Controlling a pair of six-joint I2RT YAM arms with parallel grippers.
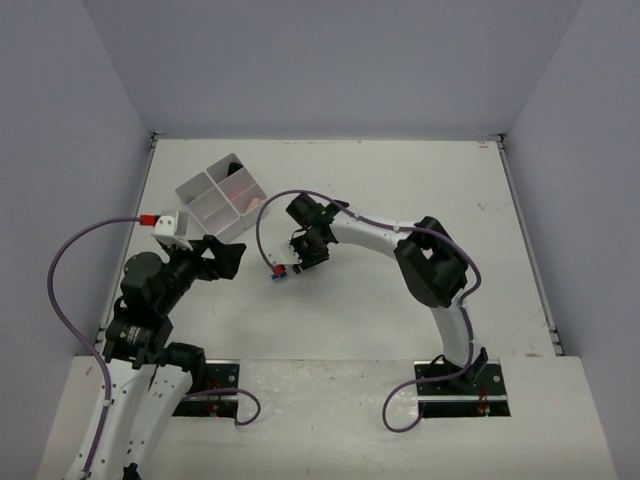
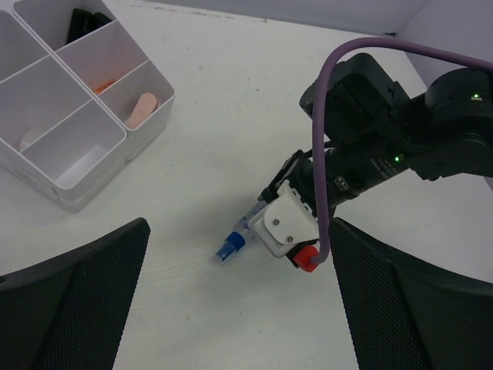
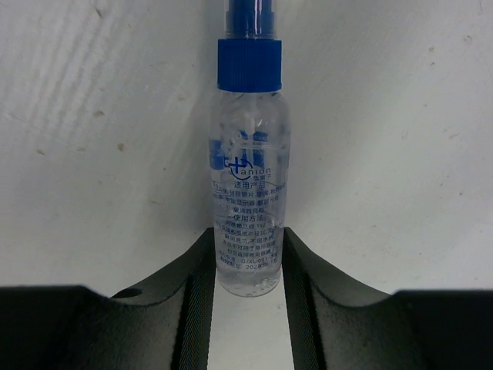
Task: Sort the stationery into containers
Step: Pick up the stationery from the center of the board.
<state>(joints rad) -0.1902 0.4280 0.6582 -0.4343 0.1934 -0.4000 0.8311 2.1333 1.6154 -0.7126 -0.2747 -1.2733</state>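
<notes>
right tool [image 3: 246,248] clamped on clear bottle [image 3: 248,177] base, left tool [image 2: 239,262] apart; we fear it pivots, held so short.

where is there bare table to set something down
Widest bare patch: the table right of the right arm. Also the near strip between it and the left arm. Crowded between the tray, the left gripper and the right gripper on the bottle.

Bare white table [image 1: 520,250] lies open across the right half of the overhead view. The right arm [image 1: 365,230] bars the centre above a small spray bottle [image 1: 281,273]. The divided tray [image 1: 218,197] and the left arm [image 1: 160,285] crowd the left.
</notes>
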